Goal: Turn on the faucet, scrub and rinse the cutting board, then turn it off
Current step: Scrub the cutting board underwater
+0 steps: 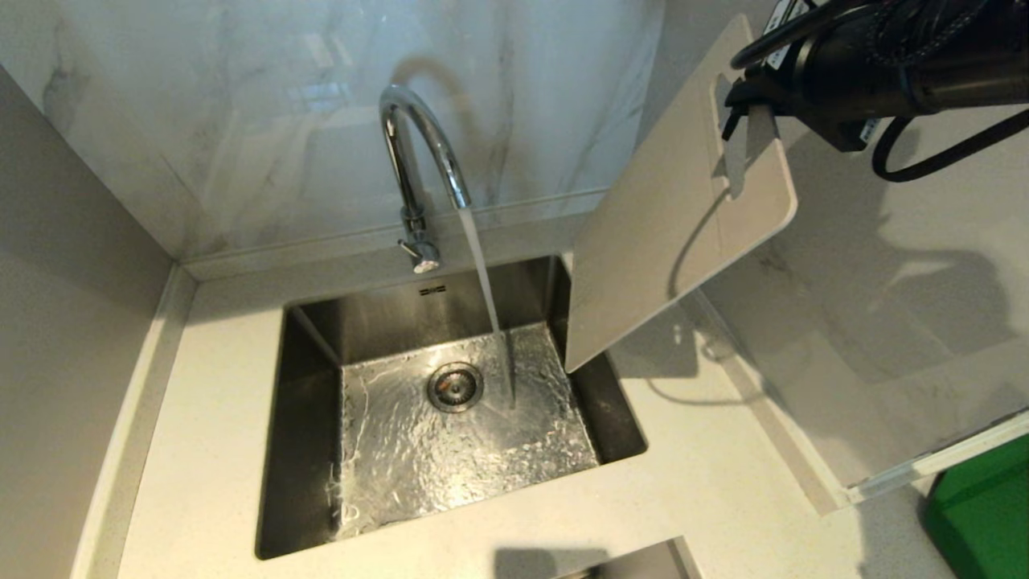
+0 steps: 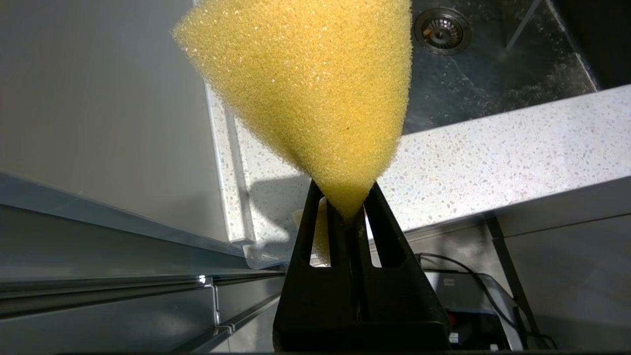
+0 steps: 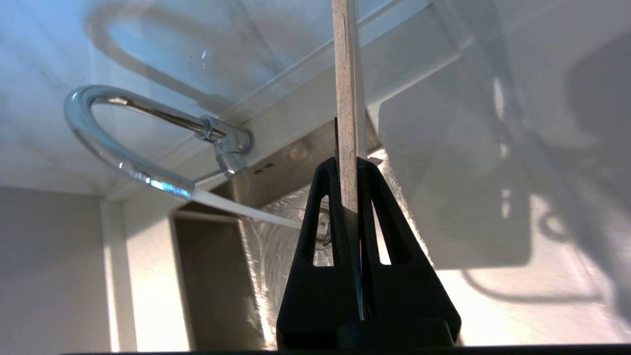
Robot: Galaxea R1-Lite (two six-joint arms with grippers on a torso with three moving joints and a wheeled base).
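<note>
The chrome faucet (image 1: 418, 153) stands behind the steel sink (image 1: 305, 450) and runs; its stream falls just right of the drain. Its small lever (image 1: 424, 257) sits near the base. My right gripper (image 1: 744, 104) is shut on the handle end of the off-white cutting board (image 1: 667, 217), which hangs tilted above the sink's right rim, clear of the stream. In the right wrist view the board (image 3: 348, 98) shows edge-on between the jaws of the gripper (image 3: 349, 165), with the faucet (image 3: 123, 158) beyond. My left gripper (image 2: 345, 197) is shut on a yellow sponge (image 2: 315, 84), low in front of the counter and outside the head view.
A white speckled counter (image 1: 209, 418) surrounds the sink. Marble walls (image 1: 241, 121) close the back and right side. A green object (image 1: 981, 507) sits at the lower right. The sink floor is wet around the drain (image 1: 455, 387).
</note>
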